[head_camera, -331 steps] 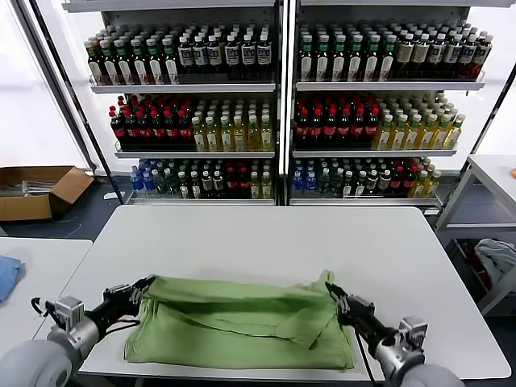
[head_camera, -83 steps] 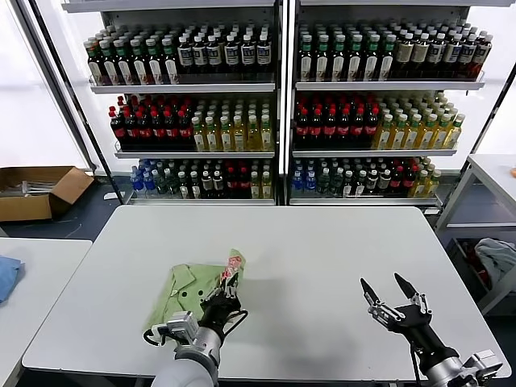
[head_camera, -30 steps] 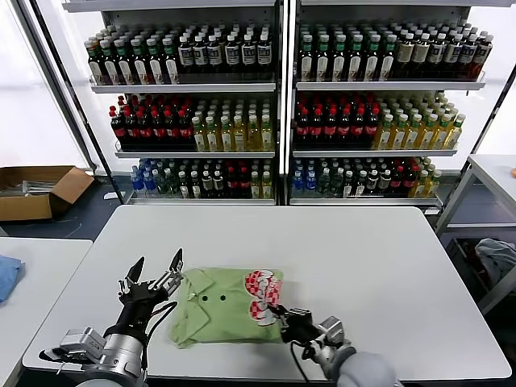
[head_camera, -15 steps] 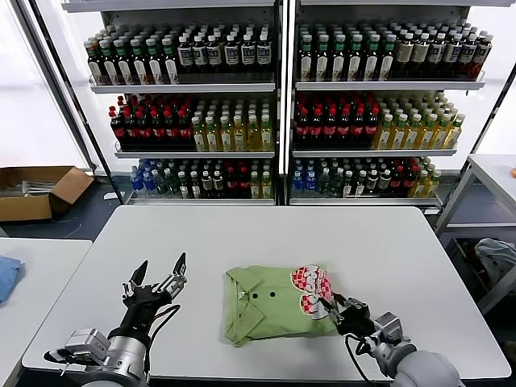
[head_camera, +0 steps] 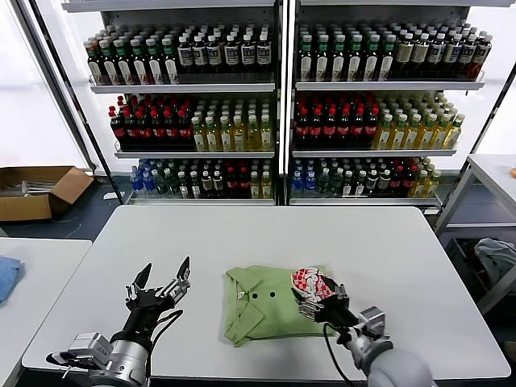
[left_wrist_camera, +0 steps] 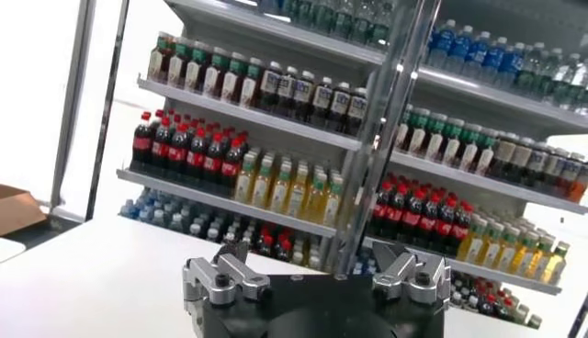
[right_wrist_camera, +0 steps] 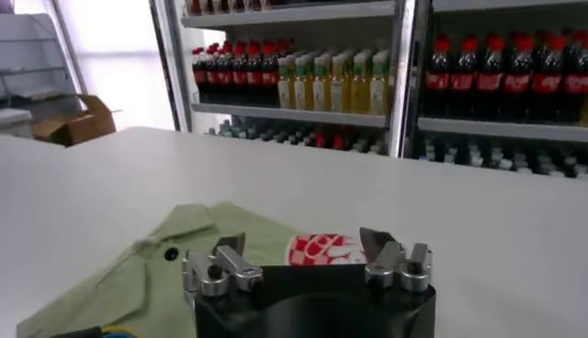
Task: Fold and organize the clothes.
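A light green collared shirt (head_camera: pixel 262 310) lies folded on the white table (head_camera: pixel 363 242), with its two dark buttons (head_camera: pixel 254 296) and red-and-white checkered logo (head_camera: pixel 306 280) facing up. My right gripper (head_camera: pixel 321 300) is open at the shirt's right edge, just in front of the logo. In the right wrist view the logo (right_wrist_camera: pixel 322 248) and the shirt (right_wrist_camera: pixel 138 276) lie just beyond the open right gripper (right_wrist_camera: pixel 303 241). My left gripper (head_camera: pixel 167 269) is open and empty, raised left of the shirt; in the left wrist view (left_wrist_camera: pixel 317 253) it faces the shelves. The plain shirt is out of view.
Shelves of bottles (head_camera: pixel 278 105) stand behind the table. A blue cloth (head_camera: pixel 6 274) lies on a side table at far left. A cardboard box (head_camera: pixel 36 189) sits on the floor at left. Another table (head_camera: pixel 496 173) stands at right.
My right gripper dragged the folded shirt rightwards to the table's middle and has let go of it. The left gripper stayed open at the left.
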`<state>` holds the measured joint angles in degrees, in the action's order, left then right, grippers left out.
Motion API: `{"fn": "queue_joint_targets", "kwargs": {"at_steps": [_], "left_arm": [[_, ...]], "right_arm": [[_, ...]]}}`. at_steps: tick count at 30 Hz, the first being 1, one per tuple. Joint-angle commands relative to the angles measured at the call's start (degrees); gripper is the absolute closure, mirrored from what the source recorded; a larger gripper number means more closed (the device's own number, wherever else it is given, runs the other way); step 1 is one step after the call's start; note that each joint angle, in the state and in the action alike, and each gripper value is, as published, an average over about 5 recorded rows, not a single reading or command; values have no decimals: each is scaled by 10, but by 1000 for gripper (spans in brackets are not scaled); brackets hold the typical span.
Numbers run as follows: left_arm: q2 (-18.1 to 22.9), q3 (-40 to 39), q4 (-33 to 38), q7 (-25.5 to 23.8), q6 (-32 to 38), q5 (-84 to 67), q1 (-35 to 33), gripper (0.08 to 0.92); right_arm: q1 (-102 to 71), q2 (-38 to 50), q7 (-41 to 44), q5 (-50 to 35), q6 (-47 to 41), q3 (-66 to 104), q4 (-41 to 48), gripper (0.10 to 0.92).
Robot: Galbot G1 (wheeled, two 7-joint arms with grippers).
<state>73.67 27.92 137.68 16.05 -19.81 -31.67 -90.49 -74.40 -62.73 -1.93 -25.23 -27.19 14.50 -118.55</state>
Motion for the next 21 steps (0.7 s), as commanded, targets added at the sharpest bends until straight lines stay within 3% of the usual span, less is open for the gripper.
{"fn": "queue_joint_targets", "kwargs": {"at_steps": [1,9,21], "left_arm": [[2,3,4,-11,6,9,-18,177],[6,9,2,-17,10,10,-24,177],[-11,27,-7,-47,10,11,-8,177]], "right_arm": [[144,-133,-125,20,-50,-144,186,214],[127,-92,-120,-19,-58,-135,109,203],[-11,-27,-31,16,50,91,-76,203]]}}
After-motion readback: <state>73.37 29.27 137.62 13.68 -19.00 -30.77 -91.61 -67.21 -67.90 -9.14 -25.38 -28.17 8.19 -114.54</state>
